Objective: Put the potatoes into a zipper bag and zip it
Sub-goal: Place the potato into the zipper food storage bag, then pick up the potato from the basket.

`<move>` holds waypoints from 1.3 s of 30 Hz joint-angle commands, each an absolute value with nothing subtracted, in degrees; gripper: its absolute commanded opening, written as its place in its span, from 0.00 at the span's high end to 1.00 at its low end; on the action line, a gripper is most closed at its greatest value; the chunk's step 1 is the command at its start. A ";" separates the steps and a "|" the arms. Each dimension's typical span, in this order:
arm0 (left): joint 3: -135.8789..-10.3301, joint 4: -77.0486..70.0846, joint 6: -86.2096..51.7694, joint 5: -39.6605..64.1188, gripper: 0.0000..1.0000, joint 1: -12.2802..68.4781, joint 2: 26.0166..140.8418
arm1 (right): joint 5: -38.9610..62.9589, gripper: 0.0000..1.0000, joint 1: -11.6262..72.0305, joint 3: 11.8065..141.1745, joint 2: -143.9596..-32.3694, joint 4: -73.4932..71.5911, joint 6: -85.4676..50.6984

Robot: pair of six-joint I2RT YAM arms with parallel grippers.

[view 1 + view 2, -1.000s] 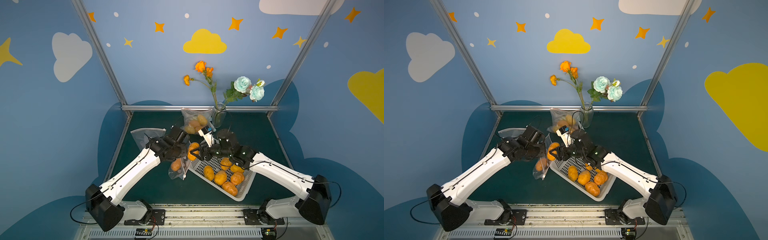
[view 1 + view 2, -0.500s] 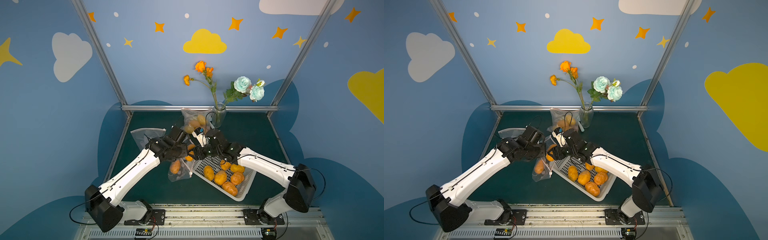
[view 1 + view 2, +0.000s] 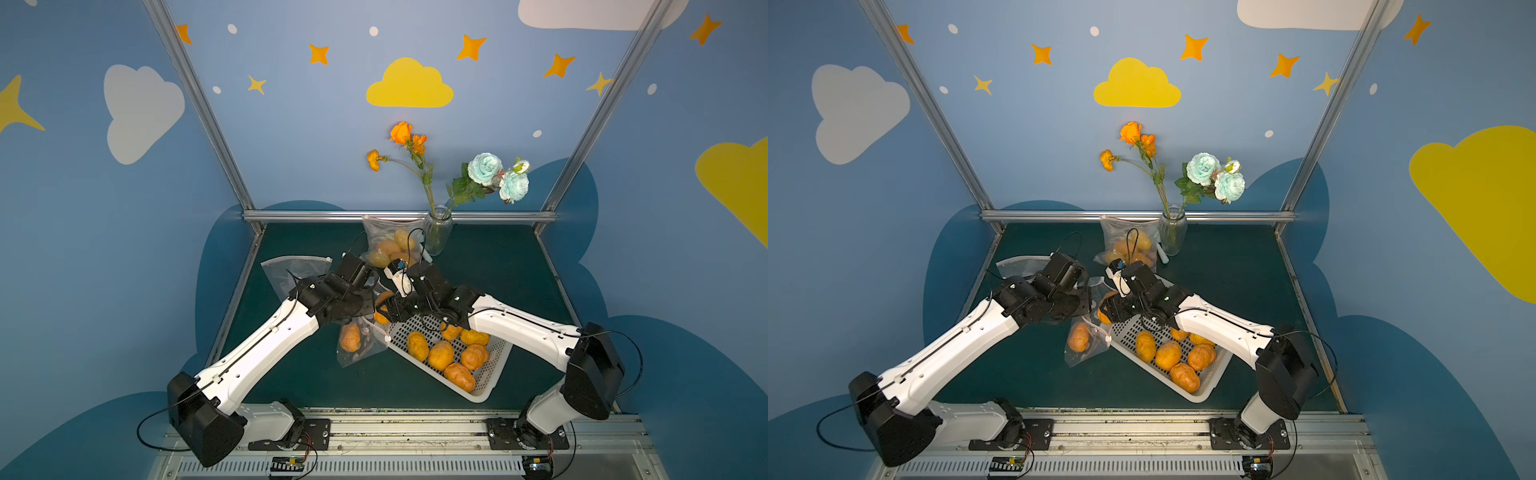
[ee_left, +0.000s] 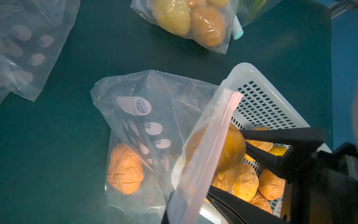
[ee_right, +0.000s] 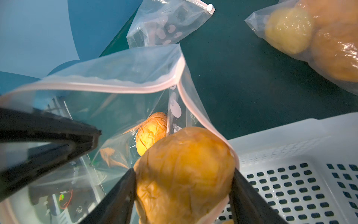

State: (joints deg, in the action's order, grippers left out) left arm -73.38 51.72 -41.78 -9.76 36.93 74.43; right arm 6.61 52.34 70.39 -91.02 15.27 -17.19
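My left gripper [image 4: 170, 213] is shut on the pink zipper rim of a clear zipper bag [image 3: 361, 338], holding its mouth up beside the white basket [image 3: 484, 392]. One wrinkled orange potato [image 4: 125, 170] lies at the bag's bottom. My right gripper [image 5: 183, 171] is shut on another orange potato [image 5: 186, 155], which sits in the bag's mouth with the zipper rim [image 5: 116, 86] curving round it. In both top views the two grippers meet over the basket's near-left corner [image 3: 1106, 309]. Several more potatoes [image 3: 440, 355] lie in the basket.
A second bag filled with potatoes [image 3: 388, 249] leans at the back beside a glass vase of flowers [image 3: 436, 232]. A white tube [image 4: 237, 31] lies next to it. An empty zipper bag [image 3: 291, 274] lies flat at the left, behind my left arm.
My right gripper has kept its potato at the bag's mouth. The left gripper has kept the bag's rim held in about the same place.
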 commanded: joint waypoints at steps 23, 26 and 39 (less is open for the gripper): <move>-72.69 51.59 -41.66 -10.72 0.96 37.12 73.17 | -7.81 0.15 53.63 58.94 -73.79 16.51 -21.83; -72.77 51.59 -41.73 -10.72 0.96 37.11 73.26 | -14.17 0.15 53.55 53.66 -70.19 16.42 -24.30; -72.63 51.50 -41.74 -10.81 0.96 37.08 73.02 | -4.81 0.19 53.70 42.46 -74.08 12.93 -34.50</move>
State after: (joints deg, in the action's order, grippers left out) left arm -73.38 51.72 -41.78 -10.31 36.93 74.17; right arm -7.22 53.41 42.09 -71.44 14.13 -32.16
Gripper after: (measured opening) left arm 0.047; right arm 0.809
